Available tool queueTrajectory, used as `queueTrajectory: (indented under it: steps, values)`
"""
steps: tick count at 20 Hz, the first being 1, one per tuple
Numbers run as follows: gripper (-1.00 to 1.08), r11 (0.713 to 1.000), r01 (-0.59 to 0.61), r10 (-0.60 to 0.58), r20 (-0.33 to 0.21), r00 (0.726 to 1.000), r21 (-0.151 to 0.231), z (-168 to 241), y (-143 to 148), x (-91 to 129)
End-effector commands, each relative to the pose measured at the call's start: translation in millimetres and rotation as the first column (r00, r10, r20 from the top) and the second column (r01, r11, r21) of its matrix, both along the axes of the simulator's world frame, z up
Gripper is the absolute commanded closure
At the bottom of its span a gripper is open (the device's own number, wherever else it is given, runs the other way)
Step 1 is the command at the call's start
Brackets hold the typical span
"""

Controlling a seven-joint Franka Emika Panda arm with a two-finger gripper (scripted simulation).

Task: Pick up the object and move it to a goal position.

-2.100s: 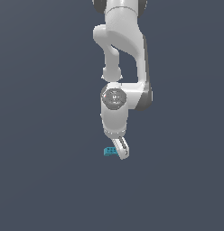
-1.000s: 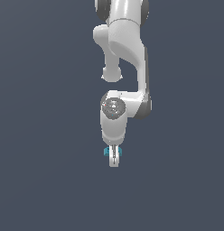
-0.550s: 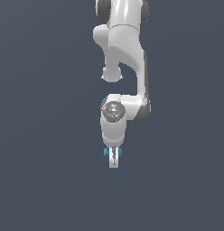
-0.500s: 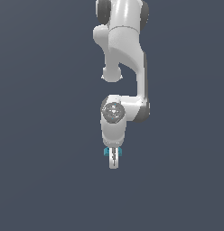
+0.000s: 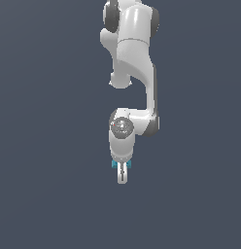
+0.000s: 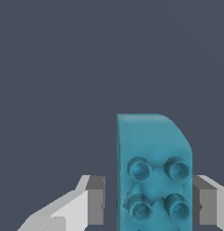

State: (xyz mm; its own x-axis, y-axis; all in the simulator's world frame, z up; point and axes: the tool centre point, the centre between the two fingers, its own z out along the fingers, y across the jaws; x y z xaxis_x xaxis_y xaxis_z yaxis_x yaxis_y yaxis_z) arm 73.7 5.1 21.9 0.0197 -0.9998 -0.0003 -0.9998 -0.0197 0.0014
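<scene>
The object [image 6: 154,153] is a small teal-blue block with round studs on top. In the wrist view it lies between the two fingers of my gripper [image 6: 148,203]. One grey pad [image 6: 202,205] is at the block's side. The other pad [image 6: 96,200] stands a small gap away from it, so the gripper is open around the block. In the exterior view the gripper [image 5: 122,174] points straight down, and only teal slivers of the object [image 5: 114,164] show on either side of the fingers.
Only a plain dark grey-blue ground surrounds the arm [image 5: 134,53] in both views. No other objects, edges or marker show.
Two seconds ago the hand was tilted beside the block. It has since swung upright and come down over it. Over the last half second the hand has kept moving down.
</scene>
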Motion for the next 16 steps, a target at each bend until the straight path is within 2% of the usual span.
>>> queueTrajectory:
  steps: [1,16]
  values:
    - [1.08,1.0,0.0,0.0,0.001,1.0,0.0,0.2,0.0,0.7]
    - [1.08,1.0,0.0,0.0,0.001,1.0,0.0,3.2,5.0,-3.7]
